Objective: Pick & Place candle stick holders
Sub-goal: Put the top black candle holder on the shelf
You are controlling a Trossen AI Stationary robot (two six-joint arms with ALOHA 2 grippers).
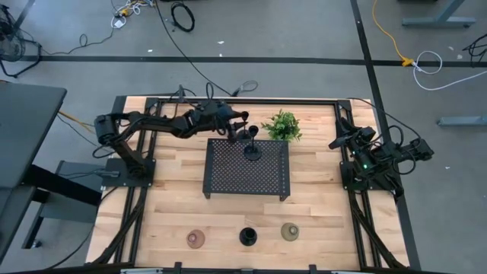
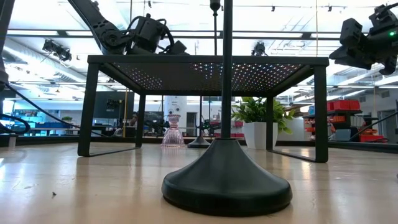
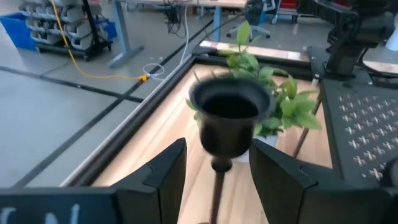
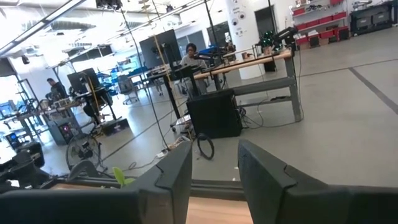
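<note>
A slim black stemmed holder (image 1: 251, 151) stands upright with its round base on the black perforated tray (image 1: 228, 179), near the tray's far edge. My left gripper (image 3: 217, 180) is open, one finger on each side of the stem below the cup (image 3: 231, 118), not touching it; in the high view my left gripper (image 1: 242, 129) reaches in from the far left. A pinkish holder (image 1: 196, 238), a black holder (image 1: 248, 236) and an olive holder (image 1: 289, 230) stand near the table's near edge. My right gripper (image 1: 335, 141) is open and empty at the right.
A small leafy plant (image 1: 283, 125) in a white pot (image 2: 257, 134) stands just beyond the tray's far right corner. In the low view another pinkish holder (image 2: 173, 134) and a black base (image 2: 199, 142) show on the table under the tray's far side. People sit in the room behind.
</note>
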